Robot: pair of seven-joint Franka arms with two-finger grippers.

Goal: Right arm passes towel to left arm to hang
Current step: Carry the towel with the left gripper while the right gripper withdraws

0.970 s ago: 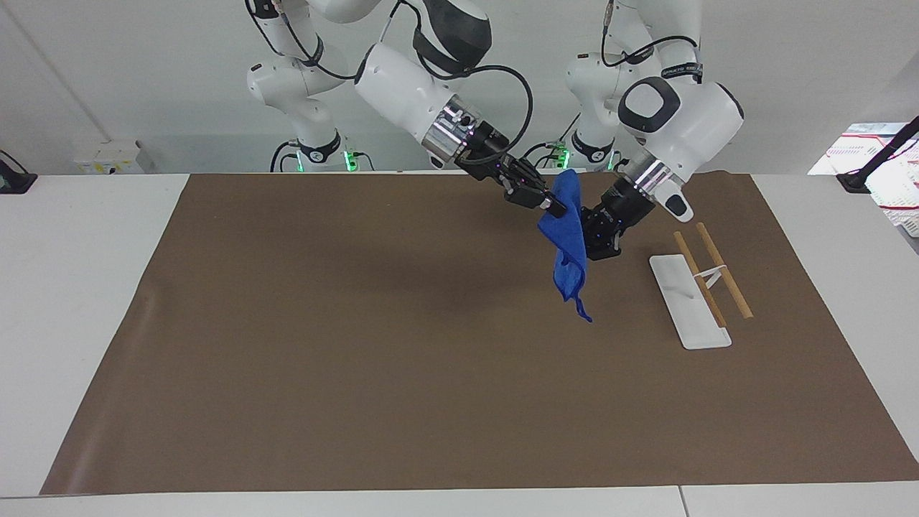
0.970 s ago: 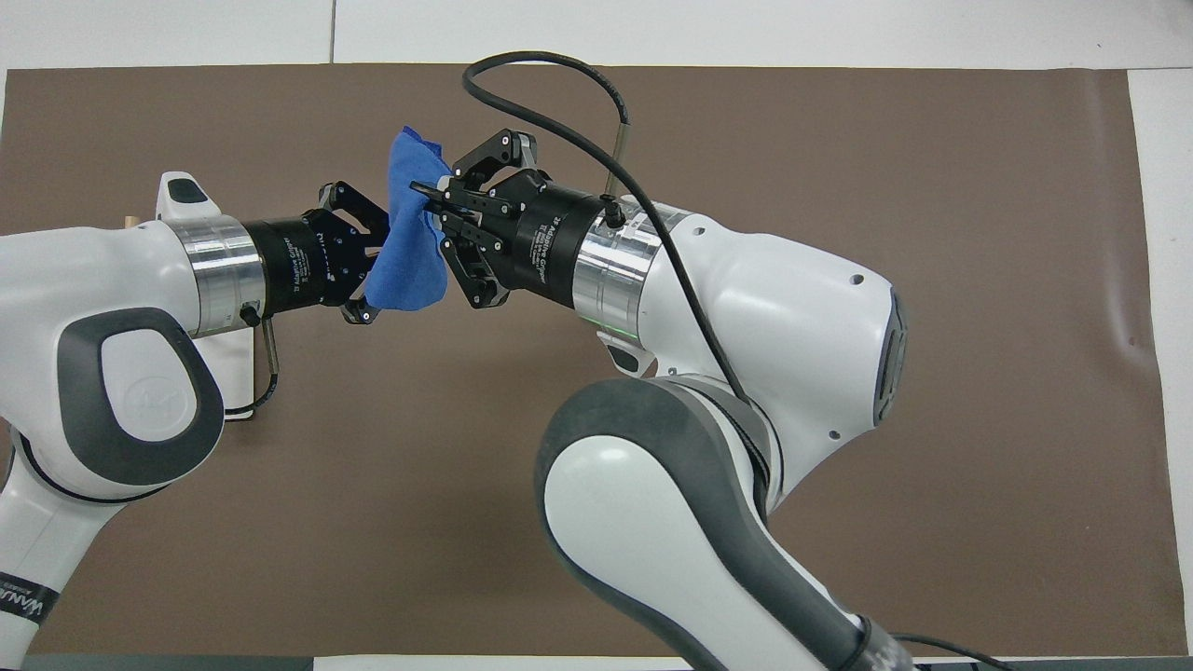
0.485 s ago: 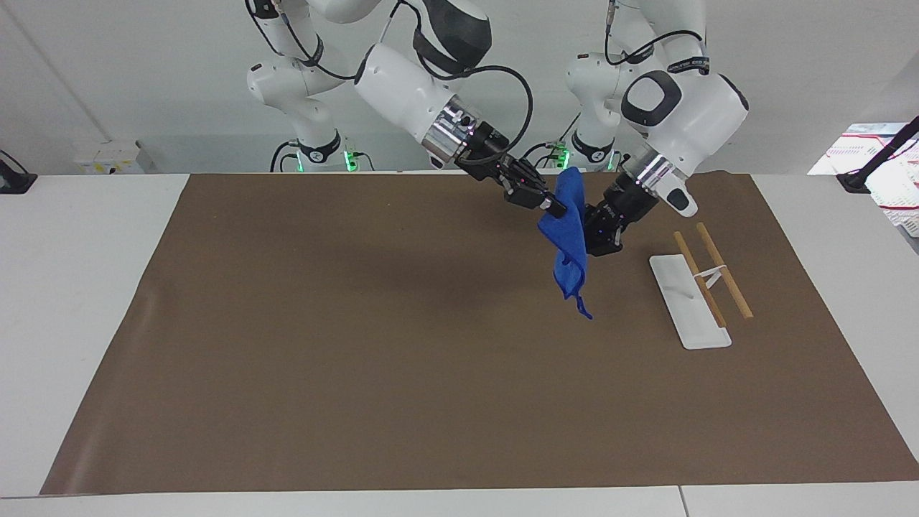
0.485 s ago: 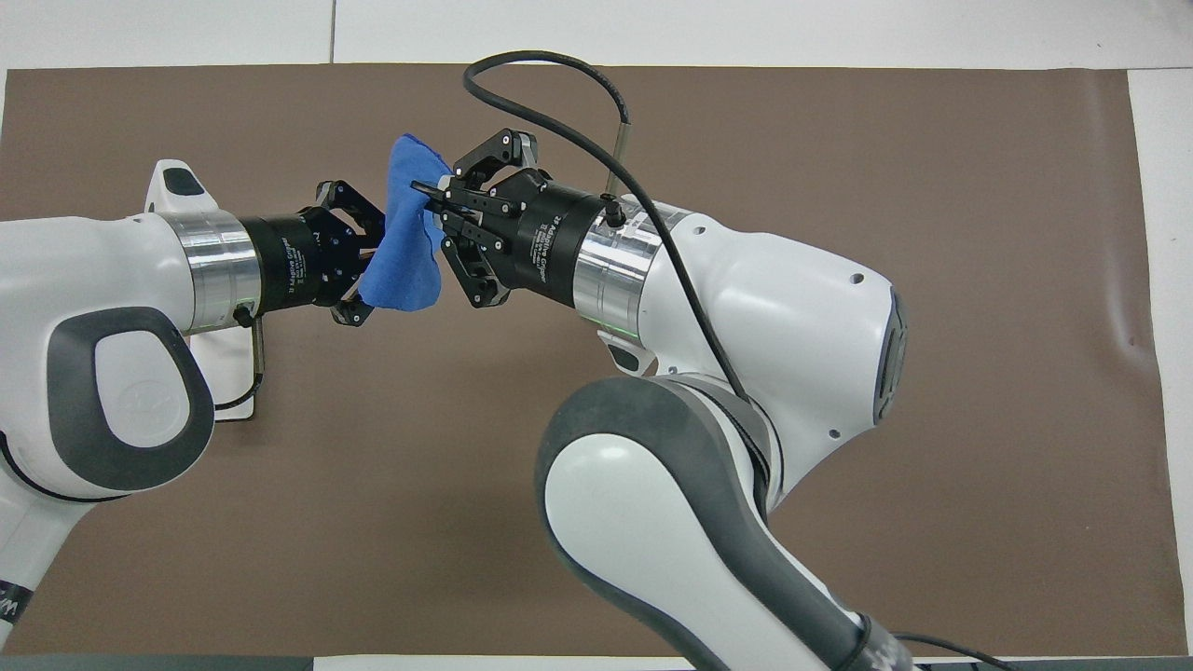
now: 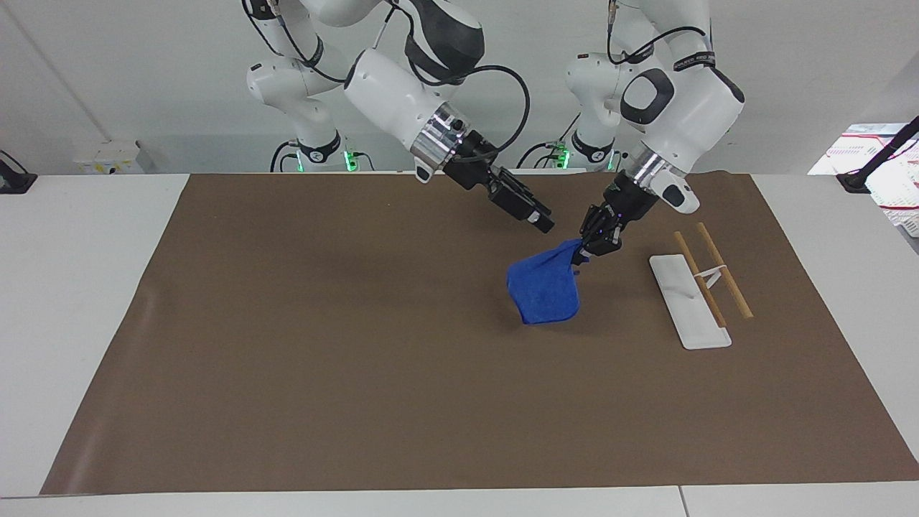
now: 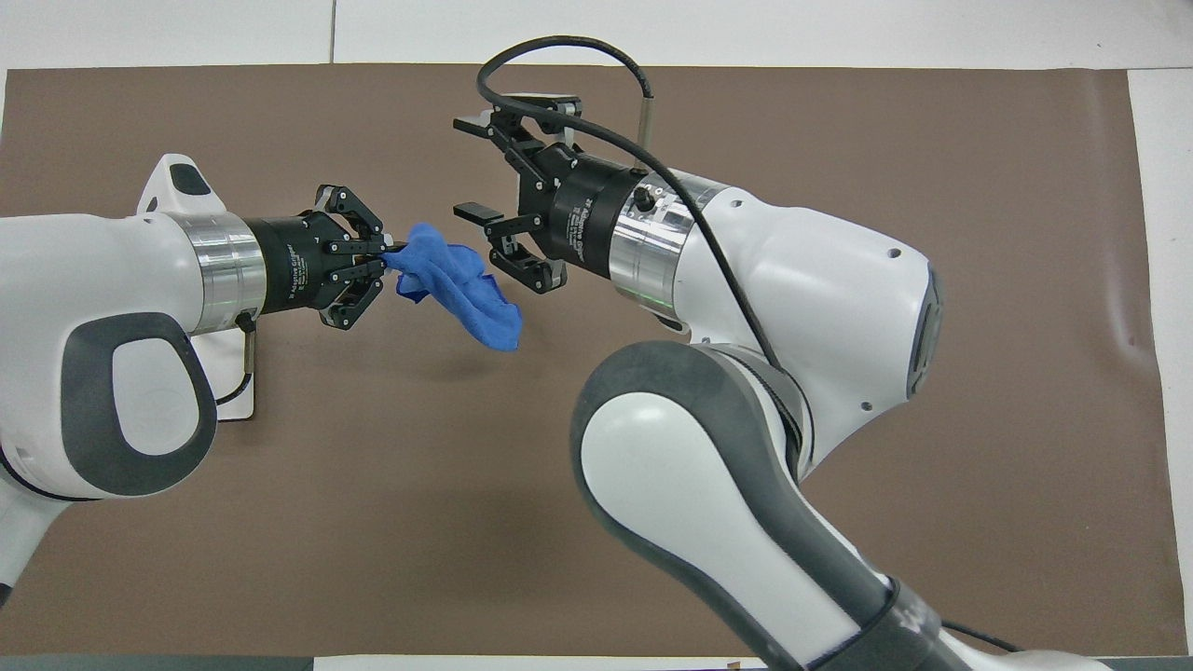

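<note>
Blue towel [image 5: 542,291] hangs by one corner from left end effector [image 5: 583,253], clamped on it, above the brown mat [image 5: 359,359] on the counter [image 5: 86,287], near the rack [image 5: 693,291] by the left arm's end. Right end effector [image 6: 471,168]: fingers apart, empty, beside towel. Handover looks done; hanging next. Collar text: "2F Adaptive Gripper".

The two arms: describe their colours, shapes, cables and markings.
Both arms are glossy white with rounded dark grey joint panels and shiny silver wrist collars. The right arm carries a black cable looping from its wrist. The right gripper and left gripper are black, built of linked two-finger parts, on cylindrical black bodies with small white lettering. Green lights glow at the bases.
</note>
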